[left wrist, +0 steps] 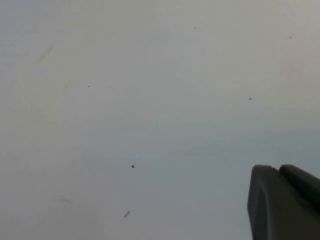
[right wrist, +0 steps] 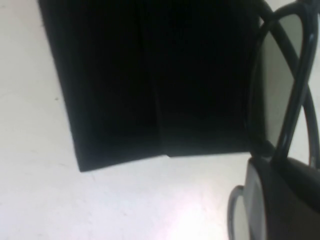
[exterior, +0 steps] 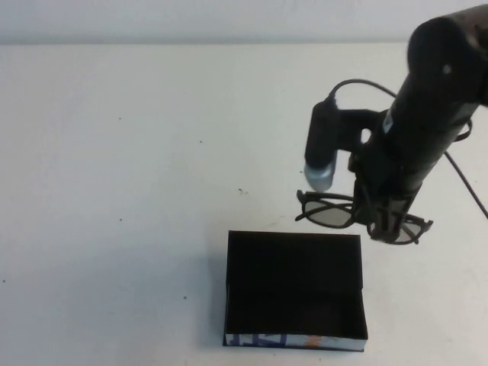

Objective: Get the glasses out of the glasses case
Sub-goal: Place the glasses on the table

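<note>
A raised camera looks down across the white table [exterior: 114,152], the open glasses case [exterior: 293,286] at lower centre. The right wrist camera hangs close over that same case [right wrist: 150,75] and glasses [right wrist: 295,90]; the left wrist camera faces bare tabletop [left wrist: 125,100].

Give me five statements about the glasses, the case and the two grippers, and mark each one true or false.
1. The glasses lie inside the glasses case. False: they are outside it, beyond its far edge.
2. The right gripper is at the glasses, shut on them. True.
3. The glasses case is open and nothing shows inside it. True.
4. The left gripper is over the glasses case. False: the left wrist view shows only bare table under it, and it is out of the high view.
5. The glasses case sits at the table's far edge. False: it sits near the robot's side.
</note>
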You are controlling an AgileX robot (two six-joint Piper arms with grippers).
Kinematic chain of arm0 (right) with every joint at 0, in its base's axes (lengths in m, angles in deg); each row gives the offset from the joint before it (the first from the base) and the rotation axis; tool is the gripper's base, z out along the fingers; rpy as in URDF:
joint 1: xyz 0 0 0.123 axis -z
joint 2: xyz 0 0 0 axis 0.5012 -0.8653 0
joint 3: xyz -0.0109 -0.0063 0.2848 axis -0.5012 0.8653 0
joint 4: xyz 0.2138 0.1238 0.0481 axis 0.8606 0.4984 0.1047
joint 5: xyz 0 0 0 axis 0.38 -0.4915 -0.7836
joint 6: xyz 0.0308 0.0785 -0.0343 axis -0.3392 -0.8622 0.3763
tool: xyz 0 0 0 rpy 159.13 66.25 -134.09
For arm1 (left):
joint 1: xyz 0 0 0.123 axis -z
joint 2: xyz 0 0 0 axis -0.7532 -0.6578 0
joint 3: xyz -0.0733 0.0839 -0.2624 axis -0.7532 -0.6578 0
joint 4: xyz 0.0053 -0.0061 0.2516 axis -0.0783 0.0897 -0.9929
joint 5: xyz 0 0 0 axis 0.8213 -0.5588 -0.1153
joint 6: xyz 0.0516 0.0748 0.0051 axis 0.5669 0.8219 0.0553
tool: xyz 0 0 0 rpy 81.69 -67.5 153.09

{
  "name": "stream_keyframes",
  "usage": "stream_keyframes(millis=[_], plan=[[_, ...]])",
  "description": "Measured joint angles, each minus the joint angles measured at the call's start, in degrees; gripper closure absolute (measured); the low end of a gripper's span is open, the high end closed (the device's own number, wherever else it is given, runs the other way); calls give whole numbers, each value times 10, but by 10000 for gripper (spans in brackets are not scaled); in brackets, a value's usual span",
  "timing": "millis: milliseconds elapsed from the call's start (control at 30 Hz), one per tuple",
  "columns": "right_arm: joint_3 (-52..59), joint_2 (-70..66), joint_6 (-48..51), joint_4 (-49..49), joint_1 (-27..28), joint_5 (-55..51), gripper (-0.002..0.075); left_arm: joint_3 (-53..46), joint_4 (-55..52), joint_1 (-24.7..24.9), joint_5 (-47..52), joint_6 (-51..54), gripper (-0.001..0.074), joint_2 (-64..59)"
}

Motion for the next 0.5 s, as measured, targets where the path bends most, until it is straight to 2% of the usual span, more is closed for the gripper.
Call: stream_keyframes(millis=[100,267,500], plan=[[0,20,40,28,47,0,724,0,0,0,0,0,740,0],[38,51,62,15,109,0,724,0,0,0,0,0,740,0],[152,71,90,13,143,0,724,0,0,0,0,0,740,0]])
